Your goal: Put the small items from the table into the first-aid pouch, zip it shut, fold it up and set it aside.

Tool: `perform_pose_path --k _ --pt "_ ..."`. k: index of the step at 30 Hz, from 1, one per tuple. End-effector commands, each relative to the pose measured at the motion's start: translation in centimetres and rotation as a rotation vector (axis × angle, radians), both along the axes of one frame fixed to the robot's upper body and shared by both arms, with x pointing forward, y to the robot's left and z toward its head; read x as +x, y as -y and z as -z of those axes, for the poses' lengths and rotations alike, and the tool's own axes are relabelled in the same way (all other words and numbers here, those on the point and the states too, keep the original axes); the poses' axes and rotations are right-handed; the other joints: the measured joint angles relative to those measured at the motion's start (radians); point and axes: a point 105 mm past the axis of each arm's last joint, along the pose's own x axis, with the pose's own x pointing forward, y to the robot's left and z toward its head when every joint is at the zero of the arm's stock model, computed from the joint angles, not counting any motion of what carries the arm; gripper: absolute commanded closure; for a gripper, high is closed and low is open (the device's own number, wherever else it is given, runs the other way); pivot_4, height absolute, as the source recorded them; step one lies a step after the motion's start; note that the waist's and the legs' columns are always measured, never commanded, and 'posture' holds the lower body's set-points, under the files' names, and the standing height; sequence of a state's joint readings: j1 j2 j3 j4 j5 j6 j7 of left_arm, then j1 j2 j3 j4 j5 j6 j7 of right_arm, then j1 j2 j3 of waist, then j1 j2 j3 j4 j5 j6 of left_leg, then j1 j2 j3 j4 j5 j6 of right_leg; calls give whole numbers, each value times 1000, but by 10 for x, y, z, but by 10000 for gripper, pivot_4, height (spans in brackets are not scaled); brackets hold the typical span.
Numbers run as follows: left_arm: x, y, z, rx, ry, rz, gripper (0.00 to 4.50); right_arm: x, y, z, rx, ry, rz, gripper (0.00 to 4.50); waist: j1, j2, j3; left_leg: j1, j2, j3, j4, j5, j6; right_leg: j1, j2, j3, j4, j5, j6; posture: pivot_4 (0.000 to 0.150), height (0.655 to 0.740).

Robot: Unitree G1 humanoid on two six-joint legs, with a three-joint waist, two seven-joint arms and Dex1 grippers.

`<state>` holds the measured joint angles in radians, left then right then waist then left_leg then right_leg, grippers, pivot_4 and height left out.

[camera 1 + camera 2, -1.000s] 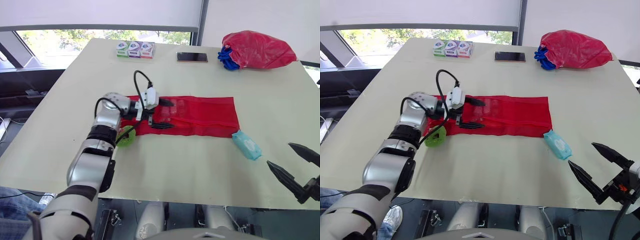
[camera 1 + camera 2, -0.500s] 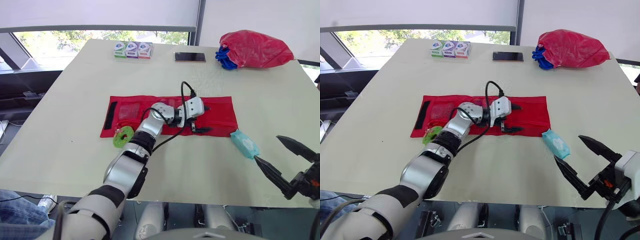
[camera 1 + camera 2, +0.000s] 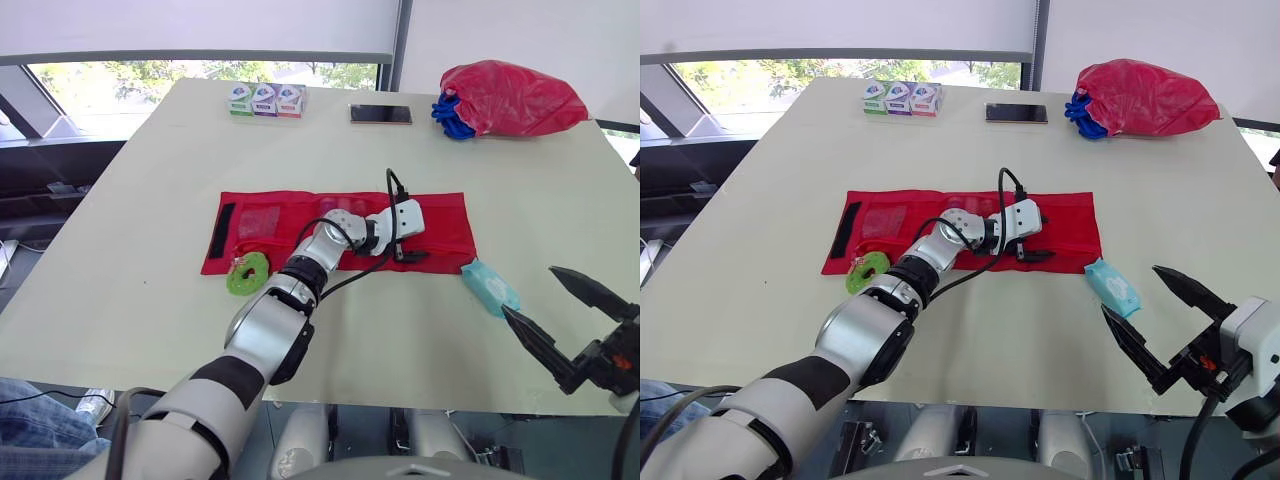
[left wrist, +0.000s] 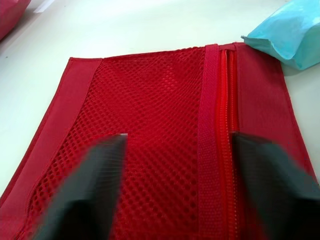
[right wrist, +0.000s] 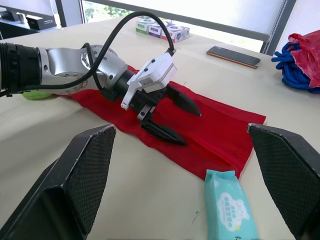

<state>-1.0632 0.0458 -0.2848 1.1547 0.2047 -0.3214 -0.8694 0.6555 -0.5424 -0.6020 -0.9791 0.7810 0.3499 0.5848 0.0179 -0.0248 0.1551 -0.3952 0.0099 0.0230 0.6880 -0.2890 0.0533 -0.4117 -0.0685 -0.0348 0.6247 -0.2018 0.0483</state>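
Gaping wide, empty left gripper [image 3: 420,237] overhangs pouch [image 3: 447,213].

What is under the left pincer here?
The flat red mesh pouch: the open left pincer hangs over its mesh panel and red zipper. Whether it touches the fabric cannot be seen, nor anything inside the mesh there.

Both head eyes look forward and down over the surface [image 3: 120,250]. The left wrist camera sits close above the pouch [image 4: 160,115], the right wrist camera faces it from farther back.
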Motion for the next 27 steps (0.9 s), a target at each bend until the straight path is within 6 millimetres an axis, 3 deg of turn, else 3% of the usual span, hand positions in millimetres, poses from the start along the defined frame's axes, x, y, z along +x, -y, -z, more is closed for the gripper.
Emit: perform_pose_path --k 1,2,4,6,14,22,27 --pt "3 4 -15 -18 46 14 28863 -1 -6 -8 -14 40 -20 0 0 0 0 0 0 0 0 0 0 0 0 0 0 0 -1 1500 7400" --pt "3 4 -15 -19 46 13 29842 0 -5 -7 -15 40 -20 0 0 0 0 0 0 0 0 0 0 0 0 0 0 1 -1 1500 7400" --pt "3 4 -16 -28 45 16 38950 2 -4 -6 -17 32 -11 0 0 0 0 0 0 0 0 0 0 0 0 0 0 1 -1 1500 7400" --pt "1 6 -19 -43 47 31 44281 5 -3 -3 -26 14 4 0 0 0 0 0 0 0 0 0 0 0 0 0 0 1 -1 1500 7400" --pt "-4 9 -26 -71 52 78 44281 18 -1 29 -83 -144 79 0 0 0 0 0 0 0 0 0 0 0 0 0 0 2 -3 1500 7400" --pt "-7 15 -31 -86 52 101 44281 59 23 72 -106 -285 202 0 0 -1 0 0 -1 0 0 0 0 0 -1 0 0 2 -3 1500 7400" --pt "-9 18 -32 -89 53 111 44281 72 33 91 -143 -348 227 0 2 0 -1 -1 -2 -1 0 0 0 0 -1 -1 0 2 -3 1500 7400"
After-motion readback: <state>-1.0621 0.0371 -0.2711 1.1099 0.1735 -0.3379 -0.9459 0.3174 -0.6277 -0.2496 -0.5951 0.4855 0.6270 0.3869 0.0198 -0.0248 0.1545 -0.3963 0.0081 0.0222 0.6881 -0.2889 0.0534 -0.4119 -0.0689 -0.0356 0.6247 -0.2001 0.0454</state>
